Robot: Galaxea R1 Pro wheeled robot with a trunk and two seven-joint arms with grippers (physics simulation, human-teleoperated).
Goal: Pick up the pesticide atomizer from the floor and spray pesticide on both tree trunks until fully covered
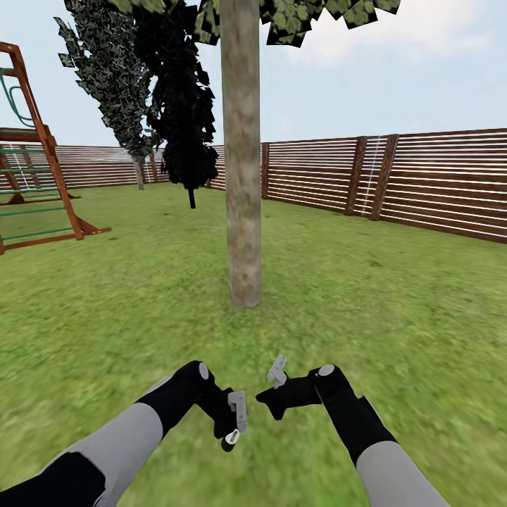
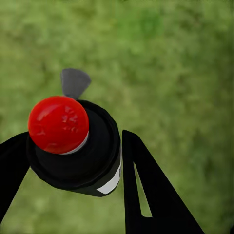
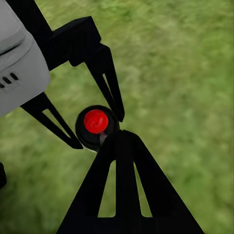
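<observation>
Head: trunk [image 1: 241,162] ahead, no speckles visible; both grippers low over lawn [image 1: 394,282].
Left wrist: left gripper [image 2: 68,161] clamped on atomizer [image 2: 73,146], red cap up.
Right wrist: right gripper [image 3: 122,141] fingers together, empty, near the atomizer. Risk: nozzle direction unclear, so spray may miss the trunk.

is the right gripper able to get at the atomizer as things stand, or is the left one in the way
Probably not cleanly. The pesticide atomizer sits between the left gripper fingers, which flank its sides. The right gripper is close, with the left gripper's body and fingers in its view, and only the red cap looks exposed.
</observation>
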